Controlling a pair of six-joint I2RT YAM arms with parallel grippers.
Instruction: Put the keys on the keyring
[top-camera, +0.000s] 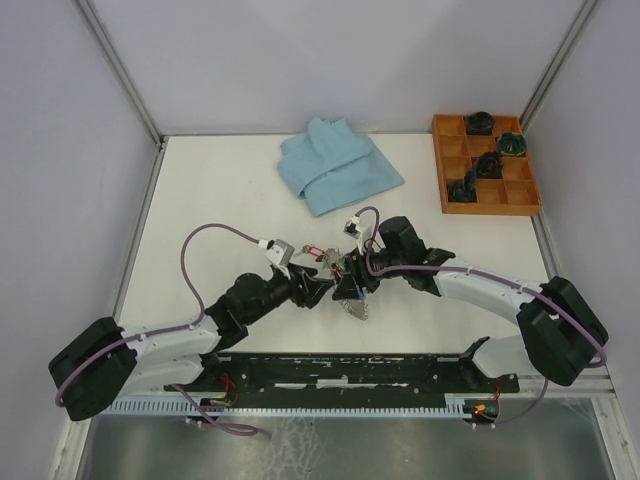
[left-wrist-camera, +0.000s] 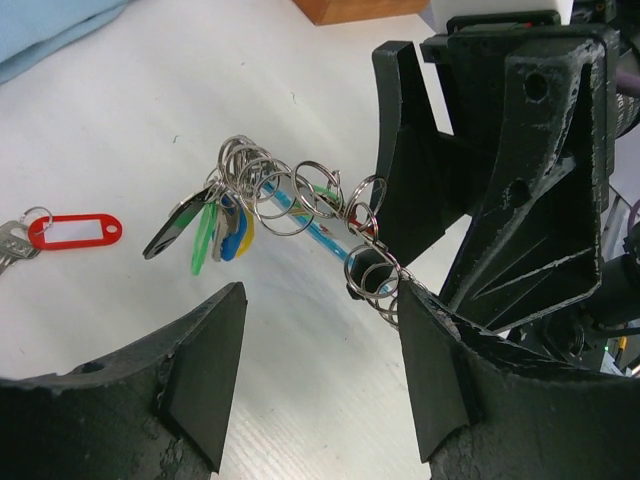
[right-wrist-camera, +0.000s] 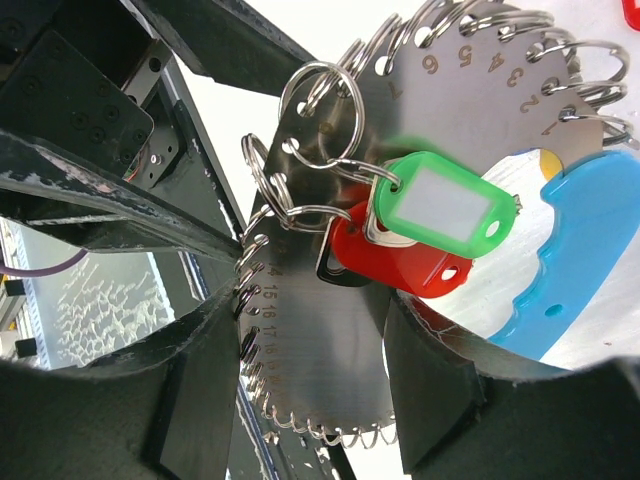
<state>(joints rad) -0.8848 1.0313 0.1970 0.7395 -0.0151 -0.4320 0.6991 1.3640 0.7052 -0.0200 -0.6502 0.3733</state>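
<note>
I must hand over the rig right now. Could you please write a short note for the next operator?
Left gripper: open and empty, pointed at the keyring.
Right gripper: shut on the keyring, holding it at mid-table between the arms.
Done: several tagged keys hang on the keyring.
Left: one red-tagged key lies loose on the table. It probably needs picking up and threading on.

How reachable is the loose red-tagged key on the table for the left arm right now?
Probably yes: the left gripper is open and empty, and the red-tagged key lies alone on bare table beside it, apart from the keyring.
</note>
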